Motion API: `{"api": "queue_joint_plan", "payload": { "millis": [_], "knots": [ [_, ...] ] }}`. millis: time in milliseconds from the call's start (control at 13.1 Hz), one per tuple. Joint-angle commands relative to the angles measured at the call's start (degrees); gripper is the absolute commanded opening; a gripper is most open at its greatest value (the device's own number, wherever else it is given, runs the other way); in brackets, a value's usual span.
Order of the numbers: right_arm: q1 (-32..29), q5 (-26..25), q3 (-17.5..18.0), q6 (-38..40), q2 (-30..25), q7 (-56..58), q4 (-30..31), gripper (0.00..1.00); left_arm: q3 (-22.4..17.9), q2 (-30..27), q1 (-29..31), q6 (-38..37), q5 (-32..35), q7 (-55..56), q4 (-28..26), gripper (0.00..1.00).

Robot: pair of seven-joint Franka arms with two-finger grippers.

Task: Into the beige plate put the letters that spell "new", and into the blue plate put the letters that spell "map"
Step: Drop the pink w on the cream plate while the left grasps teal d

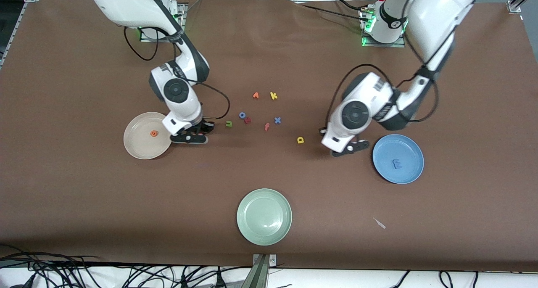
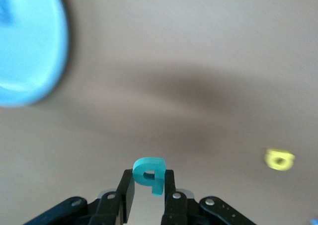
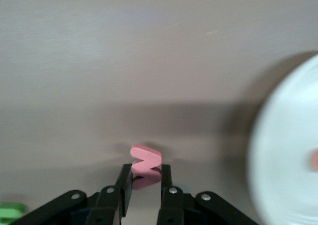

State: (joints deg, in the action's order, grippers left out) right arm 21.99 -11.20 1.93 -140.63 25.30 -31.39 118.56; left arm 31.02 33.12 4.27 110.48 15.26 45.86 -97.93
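Brown bench (image 1: 84,204), both arms busy. Left end effector (image 2: 148,187) is pinched on the teal "p" (image 2: 149,174), mid-right of the front view beside the blue plate (image 1: 414,147) (the "m" (image 1: 396,164) is already in it). Right end effector (image 3: 145,183) is clamped on the salmon "w" (image 3: 145,160), left of centre by the beige plate (image 1: 136,147). Foam letters look featherlight and squishy, so I'd grip the flat faces gently.

Brown covered table (image 1: 84,204) (black cables (image 1: 63,275) along its near edge) under even light
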Motion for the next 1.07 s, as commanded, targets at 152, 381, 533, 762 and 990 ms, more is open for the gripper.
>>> {"api": "queue_joint_plan", "payload": {
  "millis": [152,381,533,762,990],
  "knots": [
    [0.07,0.12,-7.53,2.56,-12.54,12.99,11.31,0.14,-1.14,0.01,7.76,-0.61,7.67,-14.82,-0.95,0.08],
    [0.07,0.12,-9.84,-4.18,-14.58,15.30,17.91,0.25,-2.54,2.90,10.04,2.53,12.58,-15.54,-1.73,0.08],
    [0.07,0.21,-9.92,-5.97,-13.88,15.30,18.28,0.63,-2.37,4.14,13.30,6.14,12.96,-19.64,-2.70,0.16],
    [0.60,0.83,-8.88,-5.88,-13.61,11.72,17.32,0.71,-2.28,4.50,13.93,6.86,12.52,-20.46,-2.27,1.00],
    [0.77,0.83,-1.95,-5.79,-10.46,0.49,13.02,0.72,1.13,3.79,12.26,6.07,11.90,-15.92,-2.18,1.00]
  ]
}}
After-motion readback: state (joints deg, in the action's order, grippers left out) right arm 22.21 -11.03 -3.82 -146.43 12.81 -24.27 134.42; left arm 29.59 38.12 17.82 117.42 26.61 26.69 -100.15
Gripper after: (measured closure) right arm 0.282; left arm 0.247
